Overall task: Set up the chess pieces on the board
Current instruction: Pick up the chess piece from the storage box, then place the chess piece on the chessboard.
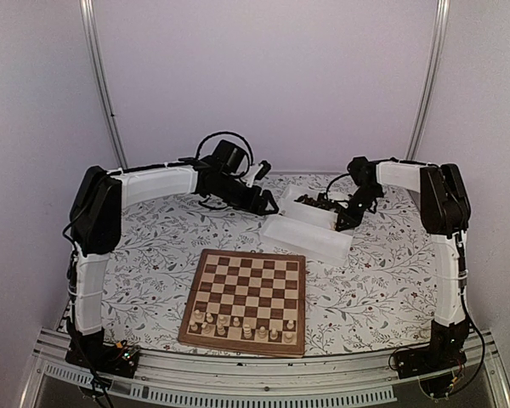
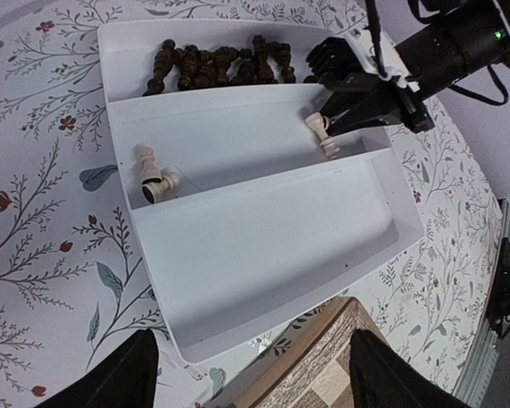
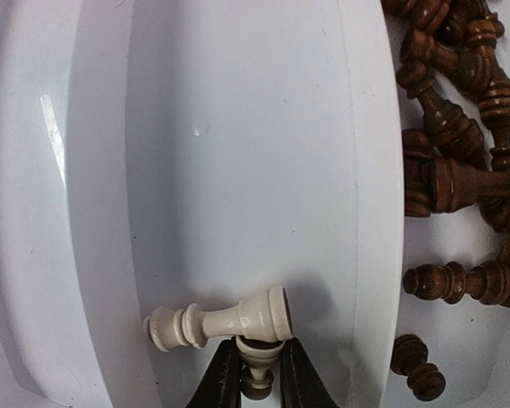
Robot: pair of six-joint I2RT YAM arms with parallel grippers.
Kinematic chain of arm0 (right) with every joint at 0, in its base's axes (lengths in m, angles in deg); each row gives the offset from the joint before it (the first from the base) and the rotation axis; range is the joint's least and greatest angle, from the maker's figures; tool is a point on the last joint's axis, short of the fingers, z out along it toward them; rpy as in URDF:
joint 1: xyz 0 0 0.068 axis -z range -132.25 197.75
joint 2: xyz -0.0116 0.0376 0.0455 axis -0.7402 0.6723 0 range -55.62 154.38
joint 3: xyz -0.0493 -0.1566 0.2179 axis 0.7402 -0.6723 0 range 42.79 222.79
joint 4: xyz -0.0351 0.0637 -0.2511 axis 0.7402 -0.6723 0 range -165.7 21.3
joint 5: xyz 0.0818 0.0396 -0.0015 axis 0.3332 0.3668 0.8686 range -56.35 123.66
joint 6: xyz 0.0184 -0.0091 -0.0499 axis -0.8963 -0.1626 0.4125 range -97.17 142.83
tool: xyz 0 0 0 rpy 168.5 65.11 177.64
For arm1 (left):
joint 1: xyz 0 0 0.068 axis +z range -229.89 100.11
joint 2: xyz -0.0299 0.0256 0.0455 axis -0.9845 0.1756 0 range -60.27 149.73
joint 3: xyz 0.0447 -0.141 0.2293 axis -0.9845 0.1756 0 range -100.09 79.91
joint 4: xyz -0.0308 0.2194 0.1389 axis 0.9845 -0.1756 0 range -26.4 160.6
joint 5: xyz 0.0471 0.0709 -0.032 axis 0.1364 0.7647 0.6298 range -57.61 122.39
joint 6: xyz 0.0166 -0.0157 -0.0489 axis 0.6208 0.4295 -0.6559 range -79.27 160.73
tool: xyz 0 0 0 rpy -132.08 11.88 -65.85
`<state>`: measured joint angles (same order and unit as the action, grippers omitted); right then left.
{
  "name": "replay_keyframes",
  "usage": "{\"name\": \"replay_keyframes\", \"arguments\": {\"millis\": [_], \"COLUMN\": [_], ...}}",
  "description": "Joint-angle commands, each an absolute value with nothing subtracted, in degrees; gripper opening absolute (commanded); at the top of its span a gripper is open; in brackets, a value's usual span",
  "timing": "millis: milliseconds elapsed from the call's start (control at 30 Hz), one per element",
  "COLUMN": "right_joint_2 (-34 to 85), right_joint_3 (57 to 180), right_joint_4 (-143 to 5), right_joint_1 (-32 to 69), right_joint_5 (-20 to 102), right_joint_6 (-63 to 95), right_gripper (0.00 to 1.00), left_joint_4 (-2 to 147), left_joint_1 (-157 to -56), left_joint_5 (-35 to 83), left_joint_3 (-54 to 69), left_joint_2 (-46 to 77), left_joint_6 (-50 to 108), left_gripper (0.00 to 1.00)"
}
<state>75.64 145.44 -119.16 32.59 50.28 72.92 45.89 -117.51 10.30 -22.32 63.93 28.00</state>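
Where the tray (image 3: 238, 127) dips, 1 cream piece (image 3: 257, 351) between the right jaws.

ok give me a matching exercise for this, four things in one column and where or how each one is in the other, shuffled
Things
1. dark brown chess pieces
2. right gripper
3. left gripper
4. cream pieces on the chessboard

States
A. open, over the white tray
B. standing along the rows nearest the arm bases
C. shut on a cream piece in the tray
D. heaped in one tray compartment

Pairs: 1-D, 2-C, 3-A, 4-B
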Motion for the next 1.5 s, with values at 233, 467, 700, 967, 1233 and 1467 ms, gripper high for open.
{"name": "replay_keyframes", "arguments": {"millis": [233, 467, 700, 967, 1233, 1467], "right_joint_2": [68.35, 64.48, 62.57, 55.37, 53.05, 55.17], "right_joint_3": [143.24, 144.04, 143.19, 136.89, 129.50, 129.36], "right_joint_4": [-118.10, -117.95, -119.17, -117.53, -120.47, -119.45], "right_joint_1": [32.91, 34.99, 35.11, 32.32, 20.44, 9.88], "right_joint_5": [56.64, 69.40, 80.01, 81.80, 66.38, 61.88], "right_joint_6": [66.13, 61.68, 60.96, 65.22, 72.19, 70.47], "right_gripper": [0.02, 0.01, 0.00, 0.03, 0.04, 0.04], "left_joint_4": [51.43, 55.98, 59.38, 62.70, 58.01, 56.42], "left_joint_1": [-121.13, -123.50, -124.87, -123.94, -119.91, -115.87], "left_joint_5": [10.72, 10.31, 8.56, 4.08, 11.63, 18.21], "left_joint_3": [-23.79, -26.83, -28.07, -25.10, -8.85, 5.39], "left_joint_2": [63.87, 67.34, 69.34, 66.88, 53.21, 41.04], "left_joint_6": [26.17, 23.08, 20.57, 14.84, 14.93, 17.54], "left_gripper": [0.78, 0.78, 0.77, 0.77, 0.77, 0.77]}}
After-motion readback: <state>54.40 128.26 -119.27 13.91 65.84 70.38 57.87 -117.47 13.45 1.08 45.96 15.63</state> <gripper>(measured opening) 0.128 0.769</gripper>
